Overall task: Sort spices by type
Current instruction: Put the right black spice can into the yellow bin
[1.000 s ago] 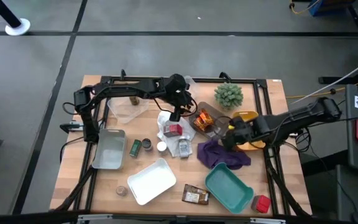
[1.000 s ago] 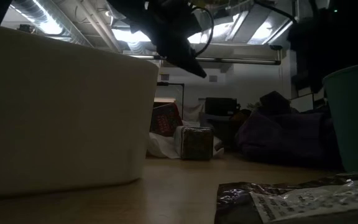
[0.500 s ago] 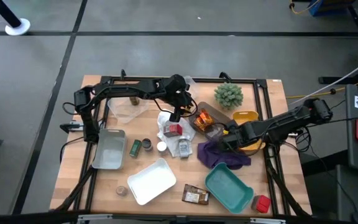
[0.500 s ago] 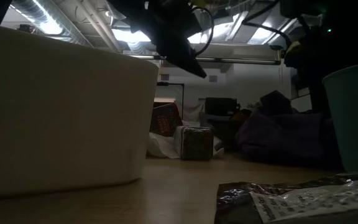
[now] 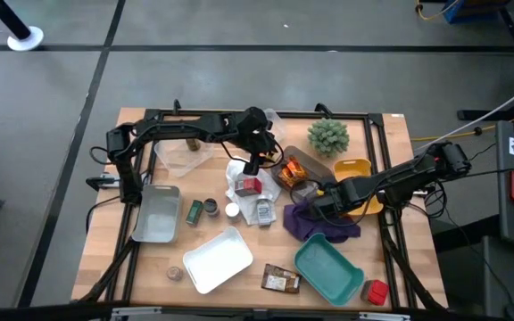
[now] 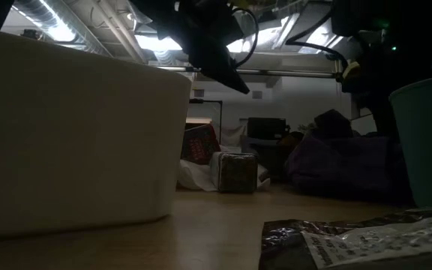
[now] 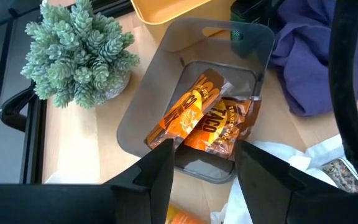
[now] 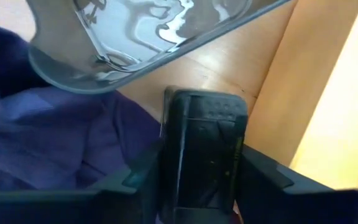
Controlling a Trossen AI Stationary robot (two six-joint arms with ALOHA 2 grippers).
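- Spices lie scattered, unsorted, all over the table: nearest the front edge, a flat brown packet (image 5: 279, 281) lies beside the teal tray (image 5: 347, 282), and a small red box (image 5: 376, 292) sits at that tray's far corner.
- A little jar (image 5: 175, 273) stands alone just beside the white tray (image 5: 202, 272), which holds nothing.
- Farther in, three more jars (image 5: 211, 208) stand in a row between the grey-green tray (image 5: 155, 234) and a white cloth (image 5: 237, 198); another red box (image 5: 248, 185) and a speckled packet (image 5: 263, 212) rest on that cloth.
- The right gripper (image 5: 314, 205) has come down beside the yellow tray (image 5: 357, 167) over the last second and now hangs low over the purple cloth (image 5: 321, 223), close to the near end of the smoke-grey tray (image 7: 253, 46). A dark block fills the space ahead of its wrist camera; whether it is clamped on anything cannot be told.
- That descent probably means the right arm is bringing or fetching an item at the grey tray, where packets are being gathered.
- Two orange packets (image 7: 197, 115) already lie inside that tray, so one type looks begun; most sorting remains.
- The left gripper (image 7: 205, 152) has stayed put above the white cloth, released and carrying nothing, looking toward the packets.
- Beyond, a green spiky plant (image 5: 328, 135) stands at the back edge.
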